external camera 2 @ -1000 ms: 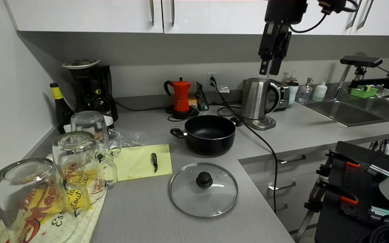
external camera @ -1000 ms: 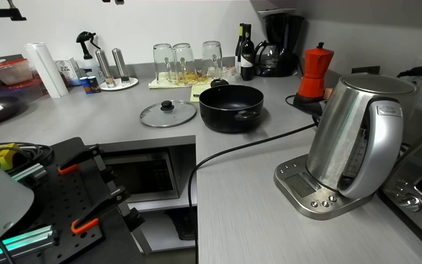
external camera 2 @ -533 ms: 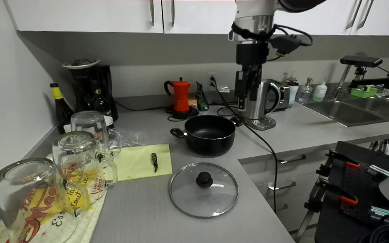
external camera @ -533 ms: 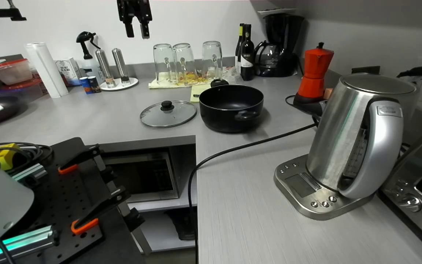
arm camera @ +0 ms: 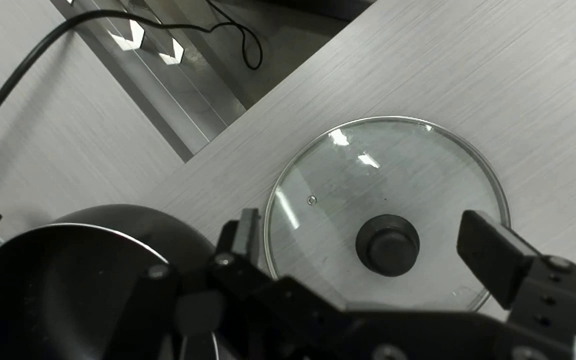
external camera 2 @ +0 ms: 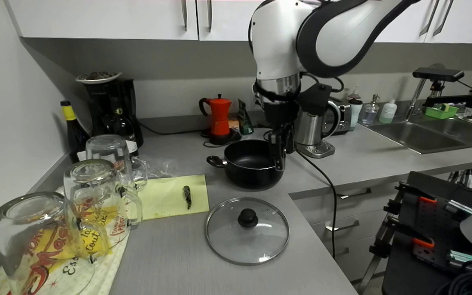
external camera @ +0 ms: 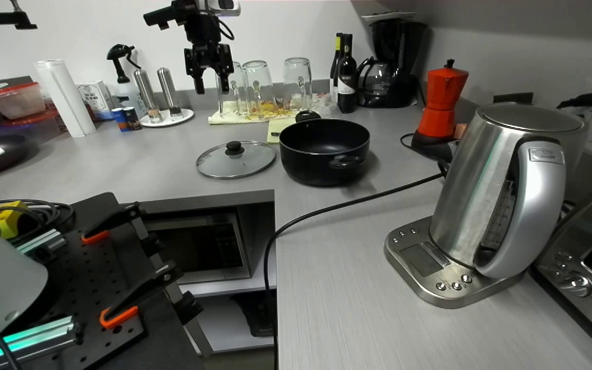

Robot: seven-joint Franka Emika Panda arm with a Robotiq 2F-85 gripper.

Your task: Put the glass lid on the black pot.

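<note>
The glass lid lies flat on the grey counter, knob up, in both exterior views and the wrist view. The black pot stands uncovered beside it and shows at lower left of the wrist view. My gripper is open and empty, pointing down in the air above the counter. In the wrist view the lid's dark knob shows between the spread fingers, apart from both. In an exterior view the gripper hides part of the pot's rim.
Upside-down glass mugs and a yellow cloth lie near the lid. A steel kettle and a red moka pot stand beyond the pot. A black cable crosses the counter past the pot and hangs over the edge.
My gripper has come down from near the top of the exterior views, moving toward the lid. Lid and pot have not moved.
</note>
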